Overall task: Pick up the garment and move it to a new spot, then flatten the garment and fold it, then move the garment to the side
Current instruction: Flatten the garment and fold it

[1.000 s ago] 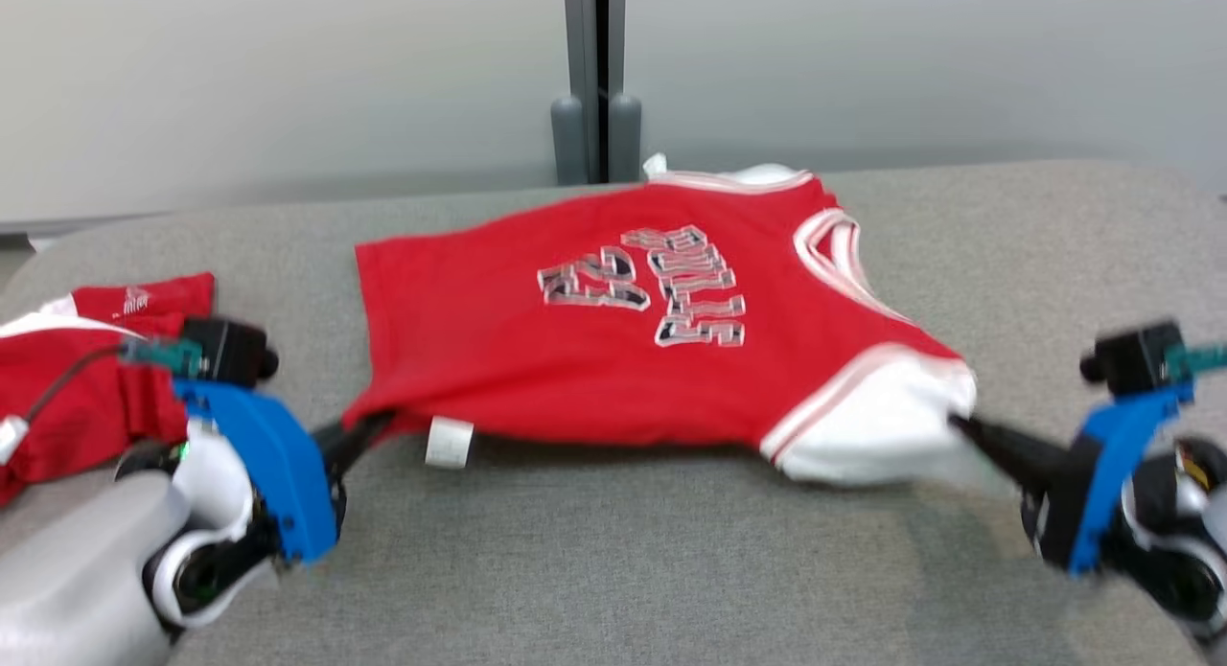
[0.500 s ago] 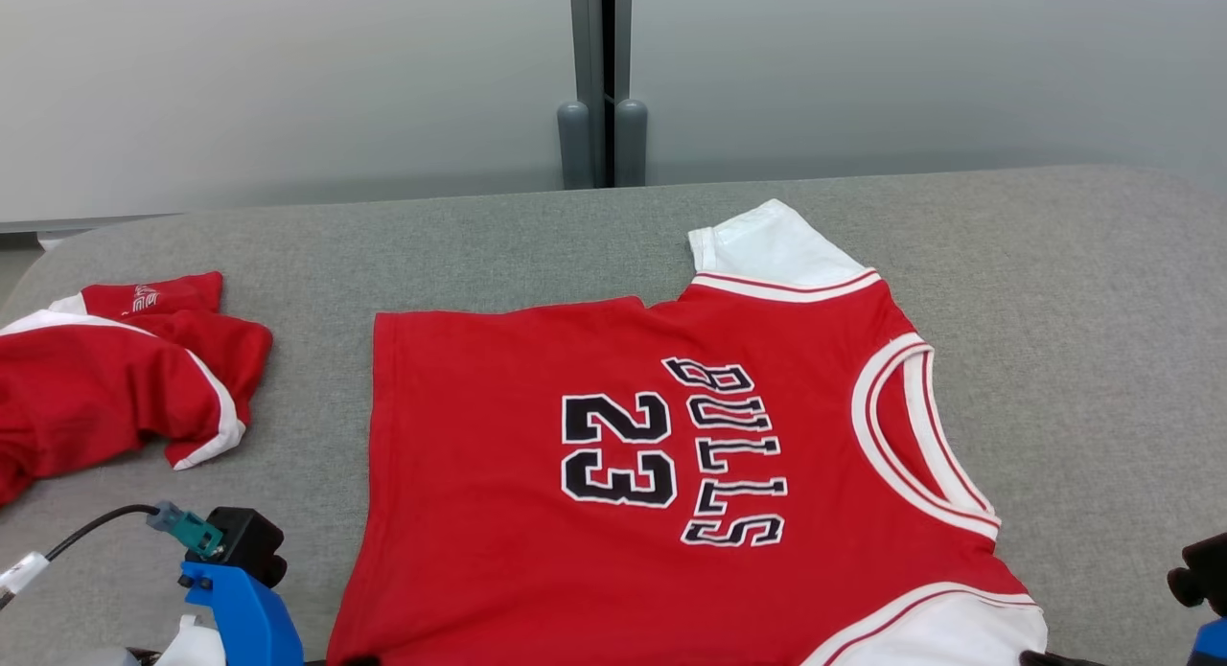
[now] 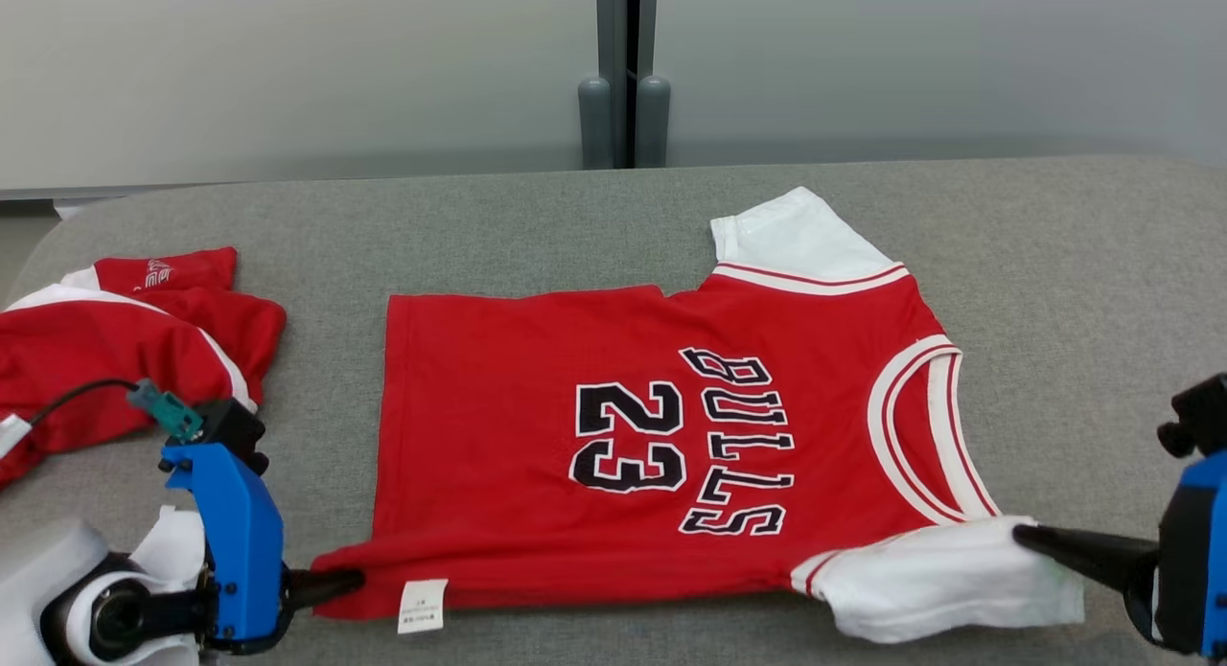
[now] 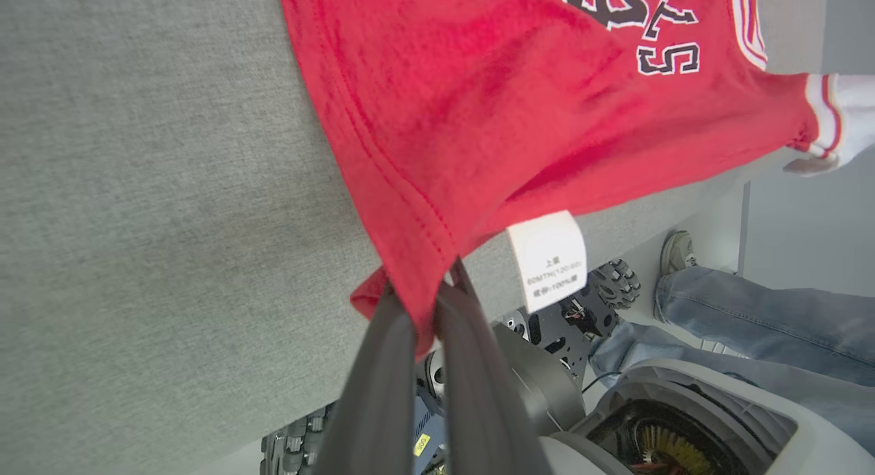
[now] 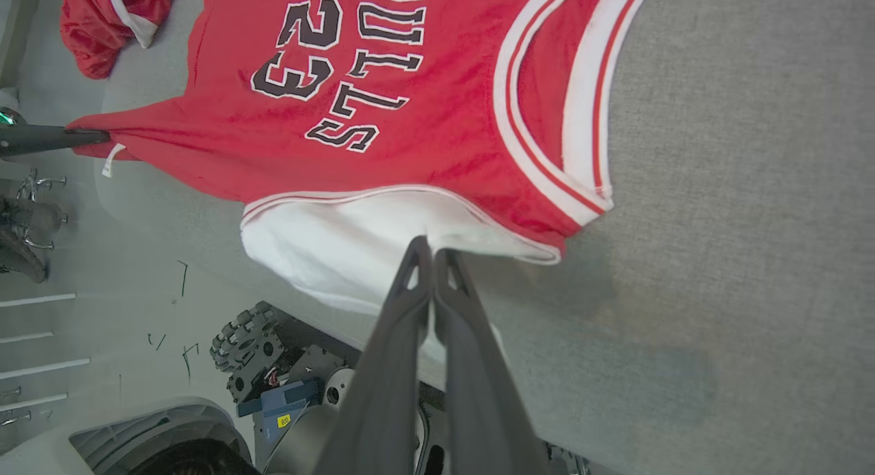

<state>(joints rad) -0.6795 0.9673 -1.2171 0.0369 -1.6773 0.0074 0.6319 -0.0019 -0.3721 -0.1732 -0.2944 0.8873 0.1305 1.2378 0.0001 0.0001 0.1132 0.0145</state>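
jaws: left shut on hem corner (image 3: pixel 337 582), lower left; right shut on white sleeve (image 3: pixel 944 580), lower right | shirt (image 3: pixel 537 436): spread print-up mid-frame on worktop (image 3: pixel 1074 264); near edge stretched between the jaws | progress: placing and flattening look nearly done; fold and shift aside remain | other: red garment (image 3: pixel 105 359), left edge

Findings: a crumpled red-and-white cloth (image 3: pixel 115 359) is lying on the grey fabric-covered table (image 3: pixel 575 225). It is sitting ahead of the left gripper (image 3: pixel 353 580) and to its outer side, apart from the fingers. The same grey surface is extending ahead of the right gripper (image 3: pixel 1024 536). Beyond both grippers, pale wall panels (image 3: pixel 288 72) are standing with a dark upright post (image 3: pixel 628 72) between them. Past the table edge beside the left gripper, a person's leg in blue jeans (image 4: pixel 752 318) and a pale shoe (image 4: pixel 675 251) are showing.
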